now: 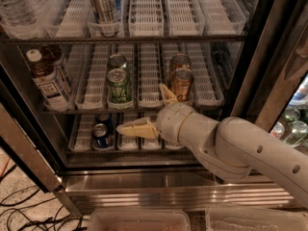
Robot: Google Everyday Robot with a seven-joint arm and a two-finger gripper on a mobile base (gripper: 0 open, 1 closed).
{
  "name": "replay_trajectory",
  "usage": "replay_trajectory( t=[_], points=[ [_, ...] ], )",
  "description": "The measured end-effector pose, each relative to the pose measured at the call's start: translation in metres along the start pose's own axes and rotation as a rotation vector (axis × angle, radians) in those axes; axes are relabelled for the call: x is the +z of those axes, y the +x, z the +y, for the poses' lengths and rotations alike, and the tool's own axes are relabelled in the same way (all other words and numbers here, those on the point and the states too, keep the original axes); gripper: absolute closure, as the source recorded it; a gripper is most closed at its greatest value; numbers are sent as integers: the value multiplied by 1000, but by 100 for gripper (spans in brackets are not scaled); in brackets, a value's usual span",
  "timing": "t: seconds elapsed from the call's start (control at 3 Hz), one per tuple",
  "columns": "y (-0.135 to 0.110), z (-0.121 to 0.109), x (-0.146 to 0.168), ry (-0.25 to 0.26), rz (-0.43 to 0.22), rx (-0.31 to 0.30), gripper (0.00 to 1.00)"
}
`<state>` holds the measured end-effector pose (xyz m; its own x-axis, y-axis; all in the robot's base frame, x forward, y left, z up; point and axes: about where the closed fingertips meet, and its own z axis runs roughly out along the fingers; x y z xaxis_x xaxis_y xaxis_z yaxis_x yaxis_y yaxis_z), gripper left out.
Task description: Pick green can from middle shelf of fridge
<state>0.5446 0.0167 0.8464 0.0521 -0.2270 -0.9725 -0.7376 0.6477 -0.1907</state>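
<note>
Right now the gripper [140, 108] sits just outside the fridge [144, 189], low and to the right of the green can [119, 85]. Jaws are spread wide, w/ nothing held. One finger points up, tip just beside the front copper can [182, 83]. The other points left, below the mid shelf [149, 78] edge, near a blue can [100, 134] on the bottom tier.

The green can stands upright at the front of its lane on the mid shelf. A darker can [117, 61] stands close behind it, and an empty lane lies between it and the copper can. Not touched yet.

Risks, as I judge them:
- The lower finger is under the rack edge, so a straight push in prob hits the shelf front. The wrist needs to lift first.
- The upper finger is closest to the copper can, so a sloppy move right could clip or tip it, or close on the wrong can.
- The fingers are spread more up-down than side-to-side. W/o a wrist turn they won't straddle the can and may just shove it.
- Pushing too deep knocks the green can into the darker can behind.
- Lane walls leave little room beside the can, so a finger may catch on the plastic.
</note>
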Motion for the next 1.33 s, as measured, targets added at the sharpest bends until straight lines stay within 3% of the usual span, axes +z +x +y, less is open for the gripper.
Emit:
replay_trajectory(
  t=[0.33, 1.0, 1.33],
  points=[
    [1, 0, 13, 35, 7, 19, 7],
    [1, -2, 14, 45, 11, 19, 16],
    [1, -2, 14, 45, 11, 19, 29]
  ],
)
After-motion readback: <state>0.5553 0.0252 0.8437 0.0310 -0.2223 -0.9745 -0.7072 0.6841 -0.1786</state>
